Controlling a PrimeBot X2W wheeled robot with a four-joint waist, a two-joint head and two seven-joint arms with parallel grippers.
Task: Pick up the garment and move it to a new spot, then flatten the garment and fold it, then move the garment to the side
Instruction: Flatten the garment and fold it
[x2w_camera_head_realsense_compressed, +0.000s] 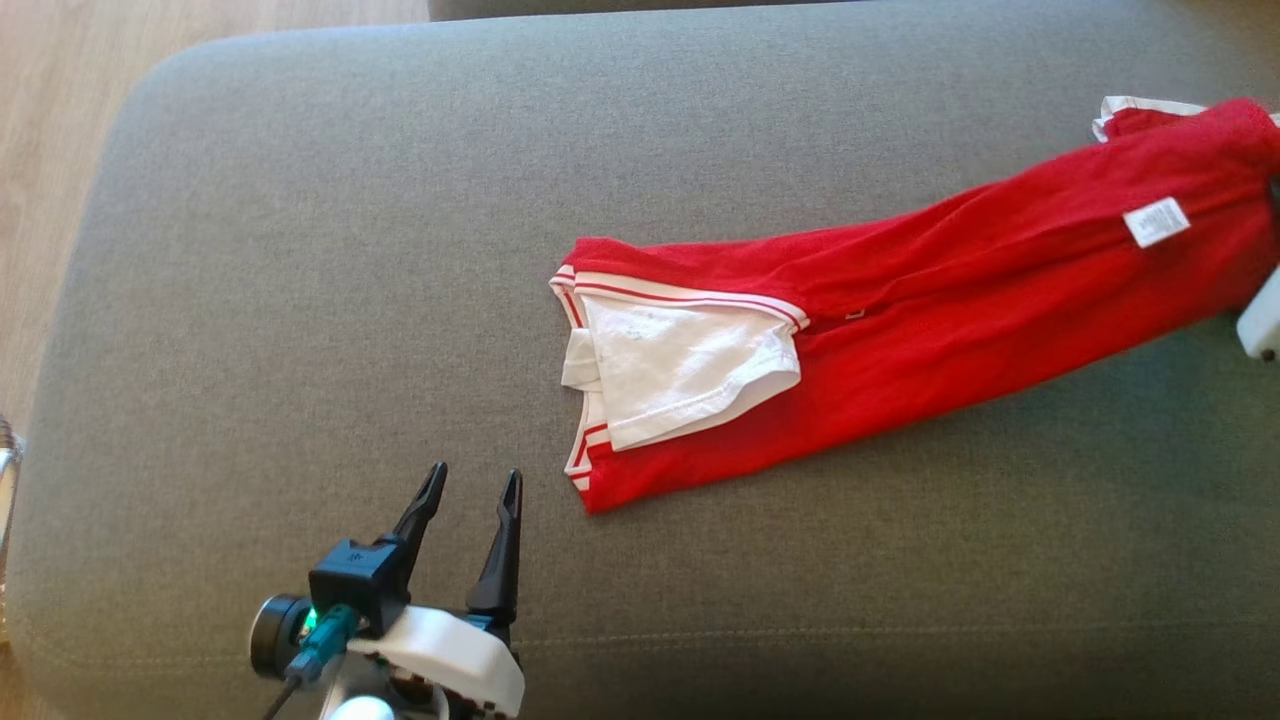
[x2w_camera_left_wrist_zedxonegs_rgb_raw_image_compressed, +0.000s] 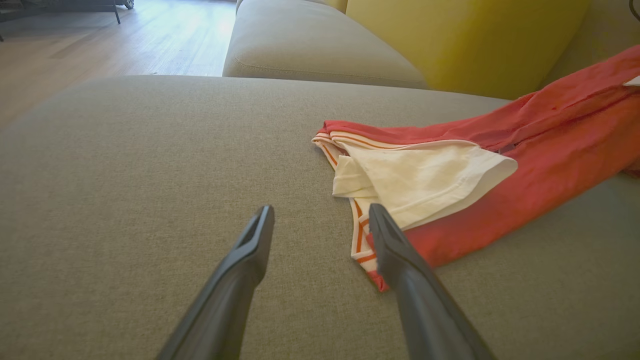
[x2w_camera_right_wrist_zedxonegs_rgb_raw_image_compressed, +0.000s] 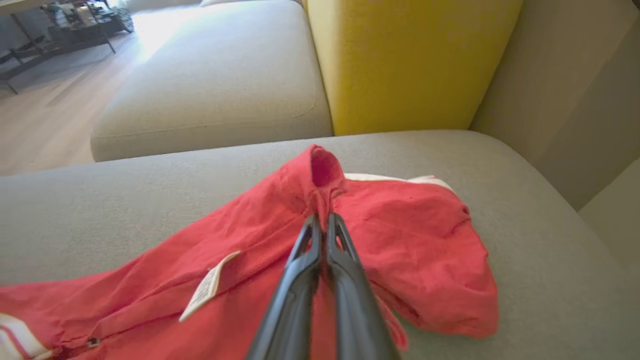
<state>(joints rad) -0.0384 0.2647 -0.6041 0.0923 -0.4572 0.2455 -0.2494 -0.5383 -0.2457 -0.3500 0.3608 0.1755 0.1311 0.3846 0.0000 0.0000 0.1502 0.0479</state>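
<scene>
The long red knit garment with white striped trim (x2w_camera_head_realsense_compressed: 900, 330) lies stretched out on the grey fabric sofa cushion (x2w_camera_head_realsense_compressed: 300, 250). In the head view its long axis runs from the striped end near the middle up and away to the right edge, so it spans the ground between the two arms. The right pincer (x2w_camera_right_wrist_zedxonegs_rgb_raw_image_compressed: 322, 220) is closed on a pinch of red cloth at that far right end, where the fabric peaks up just past its tips. The small white care label (x2w_camera_head_realsense_compressed: 1157, 221) lies near it on the side toward the striped end. The left pincer (x2w_camera_head_realsense_compressed: 475, 472) stands wide open and holds nothing. It sits over bare cushion, though whether its tips touch the cushion cannot be told. The striped end, where a white inner flap (x2w_camera_head_realsense_compressed: 680, 365) is turned out, lies just ahead of it and to its right, the nearest corner close beside its right finger in the left wrist view. The left arm is plainly the nearer one to this free end. To take it, that arm would probably need only a short shift to the right and forward. If the right arm lifts alone, the cloth would likely trail lengthwise along that same axis.
</scene>
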